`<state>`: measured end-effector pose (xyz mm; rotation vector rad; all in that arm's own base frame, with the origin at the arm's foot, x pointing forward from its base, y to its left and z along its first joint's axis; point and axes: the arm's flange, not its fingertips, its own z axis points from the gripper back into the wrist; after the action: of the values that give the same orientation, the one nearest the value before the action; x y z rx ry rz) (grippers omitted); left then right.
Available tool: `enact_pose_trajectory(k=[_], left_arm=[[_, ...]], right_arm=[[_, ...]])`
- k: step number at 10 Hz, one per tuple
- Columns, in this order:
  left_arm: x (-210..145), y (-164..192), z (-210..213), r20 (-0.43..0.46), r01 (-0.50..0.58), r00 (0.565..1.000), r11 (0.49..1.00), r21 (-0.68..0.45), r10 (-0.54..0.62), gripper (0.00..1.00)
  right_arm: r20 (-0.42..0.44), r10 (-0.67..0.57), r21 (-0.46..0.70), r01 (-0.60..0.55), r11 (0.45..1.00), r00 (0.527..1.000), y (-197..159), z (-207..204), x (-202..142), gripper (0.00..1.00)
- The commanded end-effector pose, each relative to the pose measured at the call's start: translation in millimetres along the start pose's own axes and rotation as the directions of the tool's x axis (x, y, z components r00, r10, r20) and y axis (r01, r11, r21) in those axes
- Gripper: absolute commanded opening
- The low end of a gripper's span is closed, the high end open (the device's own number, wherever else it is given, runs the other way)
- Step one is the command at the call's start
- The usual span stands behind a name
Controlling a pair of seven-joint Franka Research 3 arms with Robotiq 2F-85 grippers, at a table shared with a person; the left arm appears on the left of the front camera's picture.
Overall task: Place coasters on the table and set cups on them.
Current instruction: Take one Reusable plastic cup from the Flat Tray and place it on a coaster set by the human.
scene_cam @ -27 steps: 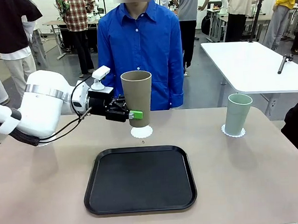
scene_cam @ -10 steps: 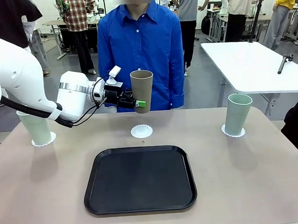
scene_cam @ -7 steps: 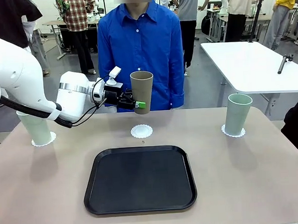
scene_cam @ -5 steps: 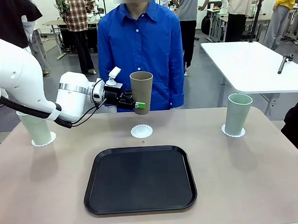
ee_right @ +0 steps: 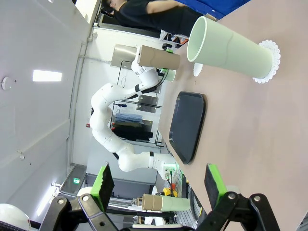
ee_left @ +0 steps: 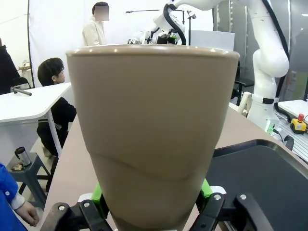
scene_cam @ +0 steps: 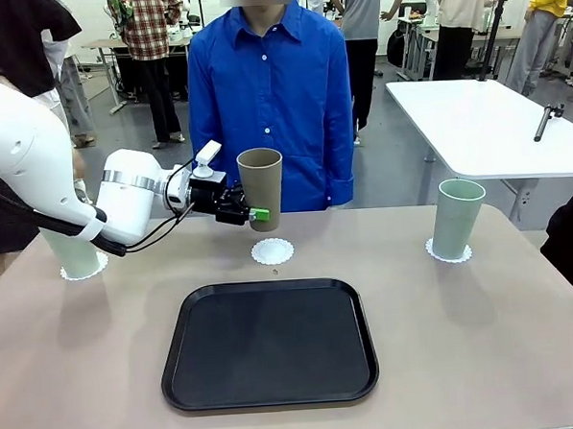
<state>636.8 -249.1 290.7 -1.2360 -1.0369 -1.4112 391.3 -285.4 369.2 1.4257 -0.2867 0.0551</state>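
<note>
The beige-pink table (scene_cam: pixel 485 339) spreads wide, and the black tray (scene_cam: pixel 269 342) sits at its middle on the robot's side, so take everything from that tray. Behind the tray's far edge stands a person in a blue shirt (scene_cam: pixel 266 91). Over the tray's far-left corner reaches the white left arm (scene_cam: pixel 44 170), coming in from the left, and its left gripper (scene_cam: pixel 255 214) is clamped on the tan-brown cup (scene_cam: pixel 261 187), green pads pressed on either side of the cup's lower body; in the left wrist view that cup (ee_left: pixel 151 130) stands upright between the two fingers, mouth up. The cup hangs in the air, clear of the table, just above and slightly left of the middle coaster (scene_cam: pixel 272 251), which lies bare just beyond the tray's far edge. Far right of the tray, a mint green cup (scene_cam: pixel 457 218) stands on its own coaster (scene_cam: pixel 449 254). Far left of the tray, a second mint cup (scene_cam: pixel 74 252) sits on a coaster (scene_cam: pixel 83 272), partly hidden behind the arm. In the right wrist view the right gripper (ee_right: pixel 159 180) has its fingers spread wide with nothing between them, well back from the right-hand mint cup.
</note>
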Motion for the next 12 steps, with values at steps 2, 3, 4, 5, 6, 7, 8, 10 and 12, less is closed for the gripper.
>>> enact_pose_trajectory(k=[2, 3, 4, 5, 6, 7, 8, 10, 12], left_arm=[[-7, -6, 0, 0.011, -0.003, 1.000, 1.000, 0.000, 0.003, 0.82], [-11, -1, -4, 0.008, -0.015, 1.000, 1.000, -0.005, 0.015, 0.82], [-17, 4, -7, 0.013, -0.026, 1.000, 1.000, -0.006, 0.026, 0.82], [-24, 7, -11, 0.014, -0.050, 0.999, 0.999, -0.005, 0.050, 0.82], [-30, 9, -14, 0.009, -0.067, 0.998, 0.998, -0.010, 0.067, 0.82], [-36, 11, -16, 0.003, -0.082, 0.997, 0.997, -0.012, 0.082, 0.82], [-41, 13, -18, 0.003, -0.094, 0.996, 0.996, -0.010, 0.094, 0.82], [-50, 18, -19, 0.007, -0.112, 0.994, 0.994, -0.005, 0.112, 0.82], [-56, 21, -20, 0.012, -0.105, 0.994, 0.994, -0.017, 0.105, 0.82]], right_arm=[[-0.004, -0.004, 0.003, 0.004, 1.000, 1.000, 1, -1, 0, 1.00], [-0.004, -0.004, 0.003, 0.004, 1.000, 1.000, 1, -1, 0, 1.00], [-0.004, -0.004, 0.003, 0.004, 1.000, 1.000, 1, -1, 0, 1.00], [-0.004, -0.004, 0.003, 0.004, 1.000, 1.000, 1, -1, 0, 1.00], [-0.004, -0.004, 0.003, 0.004, 1.000, 1.000, 1, -1, 0, 1.00], [-0.004, -0.004, 0.003, 0.004, 1.000, 1.000, 1, -1, 0, 1.00], [-0.004, -0.004, 0.003, 0.004, 1.000, 1.000, 1, -1, 0, 1.00], [-0.004, -0.004, 0.003, 0.004, 1.000, 1.000, 1, -1, 0, 1.00], [-0.004, -0.004, 0.003, 0.004, 1.000, 1.000, 1, -1, 0, 1.00]])
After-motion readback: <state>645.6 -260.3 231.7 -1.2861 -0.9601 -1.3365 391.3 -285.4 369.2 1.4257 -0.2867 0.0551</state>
